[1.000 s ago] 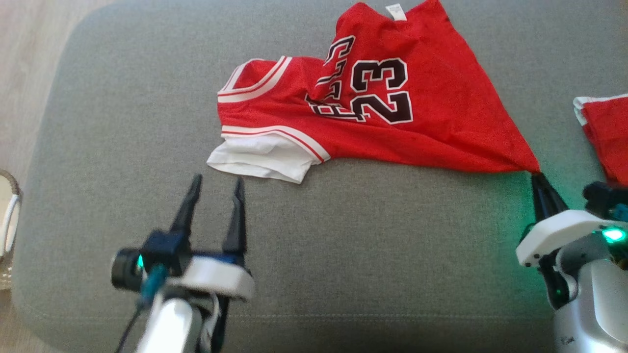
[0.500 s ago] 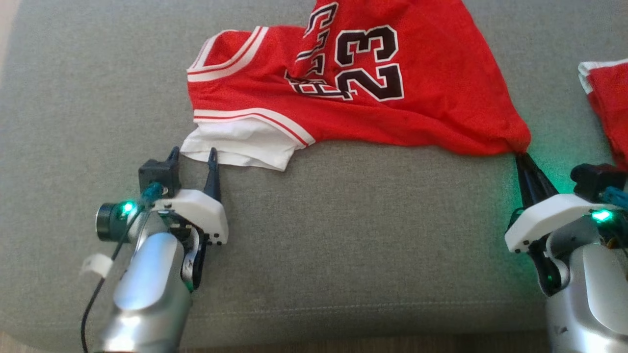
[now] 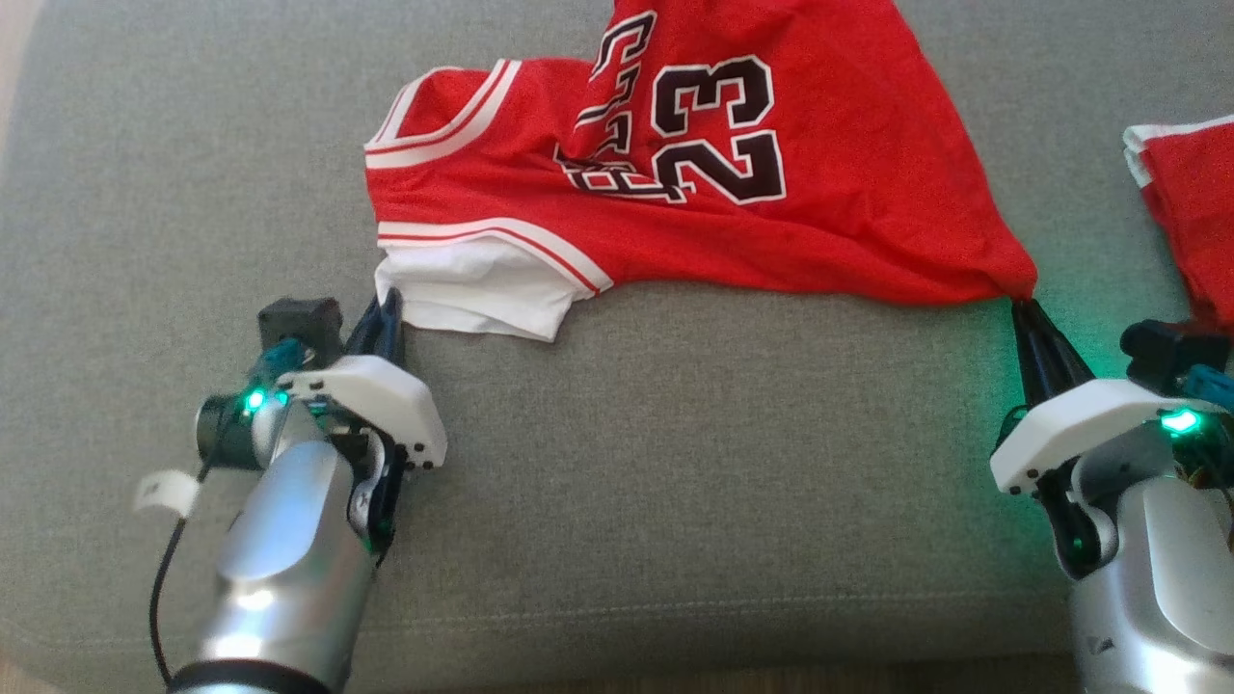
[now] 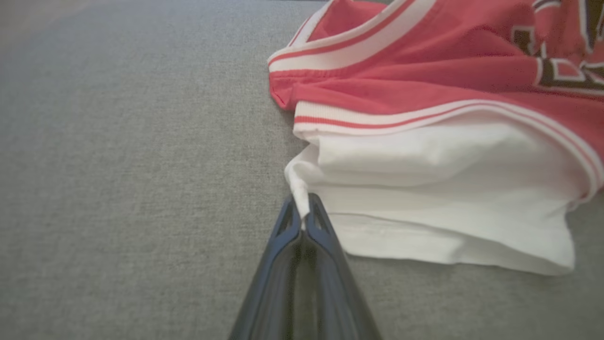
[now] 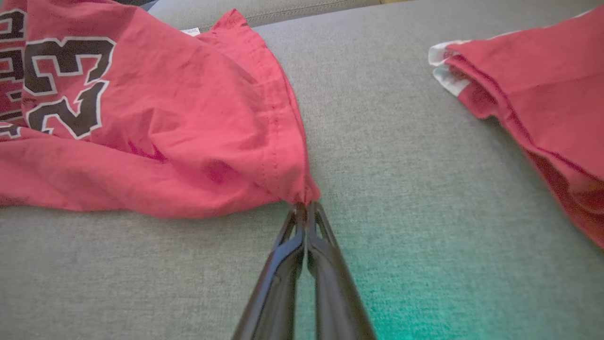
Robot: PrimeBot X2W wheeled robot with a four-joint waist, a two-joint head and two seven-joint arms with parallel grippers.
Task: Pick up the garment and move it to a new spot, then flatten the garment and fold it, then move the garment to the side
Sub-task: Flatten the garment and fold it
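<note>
Logged red basketball jersey [image 3: 848, 193] crumpled across the upper centre of the head view, on a grey upholstered cushion [image 3: 675, 463]. Noted black number 23 [image 3: 718, 130] with white outline facing up, lettering beside it folded over. Noted striped trim [image 3: 453, 116], white and red, along the armhole edges at the upper left of the cloth.

Found white sleeve [image 3: 482, 294] lying flat on the cushion, emerging from under the lower band of trim at the jersey's lower left. Cannot tell whether sewn to the jersey or part of a separate shirt inside.

Found left claw [image 3: 386, 304] at centre left of the head view, fingers together, clamped on the left corner of the white sleeve. Confirmed in left wrist view: left claw [image 4: 302, 212] pinching a small fold of white sleeve [image 4: 448, 189] between its tips, jersey [image 4: 424, 80] above and to the right.

Found right claw [image 3: 1024, 308] at the right of the head view, fingers together, clamped on the jersey's lower right corner, cloth drawn to a point there. Confirmed in right wrist view: right claw [image 5: 306, 205] gripping bunched hem at its tips, jersey [image 5: 165, 141] spreading to the upper left, small white label [image 5: 191, 31] at the top edge.

Noted second red garment [image 3: 1191, 222] with white trim at the right edge of the head view, apart from the jersey; same piece [image 5: 542, 104] at upper right of right wrist view.
</note>
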